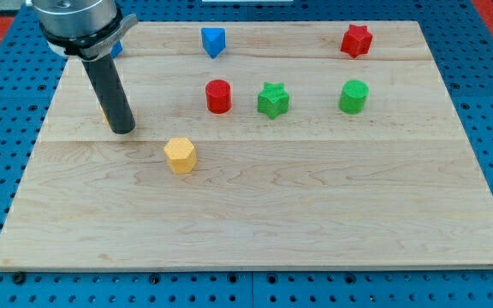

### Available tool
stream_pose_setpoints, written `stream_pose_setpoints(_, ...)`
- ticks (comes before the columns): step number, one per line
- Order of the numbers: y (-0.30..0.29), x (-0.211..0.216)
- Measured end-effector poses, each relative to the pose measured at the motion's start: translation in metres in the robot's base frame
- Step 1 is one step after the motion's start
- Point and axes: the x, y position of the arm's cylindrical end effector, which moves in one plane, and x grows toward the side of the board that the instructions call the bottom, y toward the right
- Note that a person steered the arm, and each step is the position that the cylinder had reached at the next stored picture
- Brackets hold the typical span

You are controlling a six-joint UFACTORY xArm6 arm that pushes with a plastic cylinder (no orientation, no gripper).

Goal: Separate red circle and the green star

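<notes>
Tip (pixel 121 129) left of red circle (pixel 218 96); green star (pixel 273 100) beyond.

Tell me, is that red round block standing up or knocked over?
Standing: the red circle sits on its flat end, round face up.

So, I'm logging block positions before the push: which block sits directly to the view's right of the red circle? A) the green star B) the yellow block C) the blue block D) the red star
A: the green star sits just to the view's right of the red circle, a small gap between them.
</notes>
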Motion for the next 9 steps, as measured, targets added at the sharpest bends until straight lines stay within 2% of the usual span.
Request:
stream_pose_setpoints(1, 0.034, -0.035)
stream_pose_setpoints(2, 0.005, -0.044)
stream_pose_setpoints(3, -0.036, -0.026)
stream_pose_setpoints(4, -0.050, -0.027)
stream_pose_setpoints(6, -0.037, -0.030)
stream_pose_setpoints(7, 0.020, -0.077)
stream_pose_setpoints(8, 0.087, -0.089)
stream_pose_setpoints(9, 0.134, -0.071)
